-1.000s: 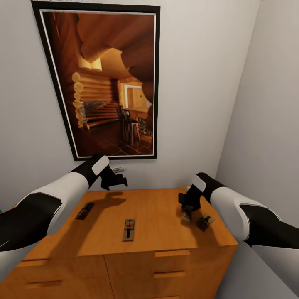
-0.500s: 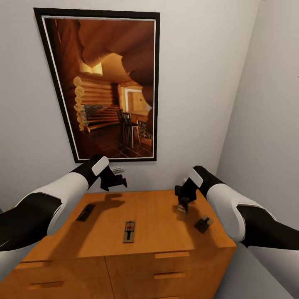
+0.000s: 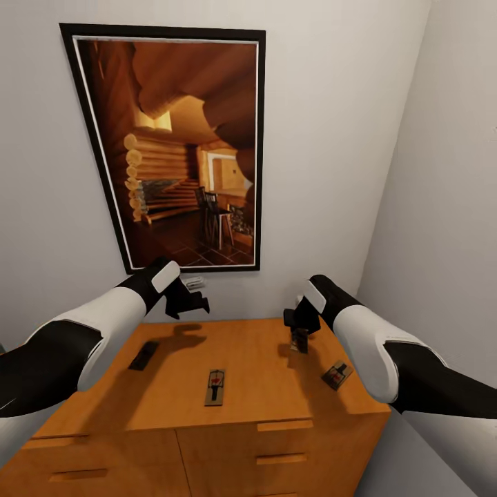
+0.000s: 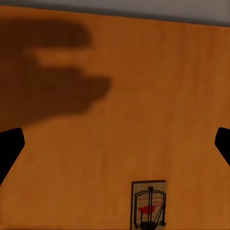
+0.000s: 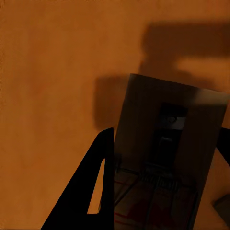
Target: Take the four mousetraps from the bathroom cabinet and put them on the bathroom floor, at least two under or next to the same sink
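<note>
So far none is on the floor: right gripper (image 3: 299, 336) jaws pinch one mousetrap (image 5: 165, 163) above the cabinet (image 3: 262, 359) — three lie on top; left gripper (image 3: 190, 304) hovers, jaws spread, empty.

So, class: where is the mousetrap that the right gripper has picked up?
In the head view, the small wooden mousetrap hangs from the right gripper, lifted above the right half of the orange-brown wooden cabinet, with another mousetrap lying near the right edge.
</note>
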Robot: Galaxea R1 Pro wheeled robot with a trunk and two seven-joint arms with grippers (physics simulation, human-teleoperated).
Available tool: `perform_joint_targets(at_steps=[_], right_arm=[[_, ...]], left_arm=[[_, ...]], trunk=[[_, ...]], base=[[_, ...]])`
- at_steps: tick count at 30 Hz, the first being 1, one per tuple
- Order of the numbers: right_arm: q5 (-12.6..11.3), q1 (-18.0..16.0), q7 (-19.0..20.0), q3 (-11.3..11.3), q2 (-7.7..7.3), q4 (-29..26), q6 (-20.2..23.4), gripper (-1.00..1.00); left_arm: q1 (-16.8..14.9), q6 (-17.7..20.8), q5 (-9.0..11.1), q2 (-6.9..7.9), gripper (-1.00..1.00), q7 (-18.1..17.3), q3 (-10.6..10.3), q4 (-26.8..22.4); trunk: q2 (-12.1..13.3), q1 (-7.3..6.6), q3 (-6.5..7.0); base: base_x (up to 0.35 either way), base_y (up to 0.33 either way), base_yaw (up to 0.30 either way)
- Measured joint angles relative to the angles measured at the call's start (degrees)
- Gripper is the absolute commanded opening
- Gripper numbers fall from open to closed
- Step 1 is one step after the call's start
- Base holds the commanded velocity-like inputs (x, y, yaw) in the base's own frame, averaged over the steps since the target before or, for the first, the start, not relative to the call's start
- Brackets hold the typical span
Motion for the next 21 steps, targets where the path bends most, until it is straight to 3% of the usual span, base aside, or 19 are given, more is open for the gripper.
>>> perform_joint_targets(at_steps=[6,13,21], right_arm=[[0.1,0.0,0.1,0.1,0.01,0.0,0.0,-1.0],[0.2,0.0,0.2,0.2,-0.05,0.0,0.0,-1.0],[0.2,0.0,0.2,0.3,-0.08,0.0,0.1,-1.0]], left_arm=[[0.0,0.1,-2.0,0.01,1.0,0.0,-2.2,0.3],[0.0,0.0,-3.1,-0.07,1.0,-1.5,-7.8,3.1],[0.0,0.0,-4.4,1.67,1.0,-13.8,-17.7,4.6]], trunk=[[0.8,-0.45,0.36],[0.8,-0.45,0.36],[0.8,-0.45,0.36]], base=[[0.0,0.0,0.0],[0.0,0.0,0.0],[0.0,0.0,0.0]])
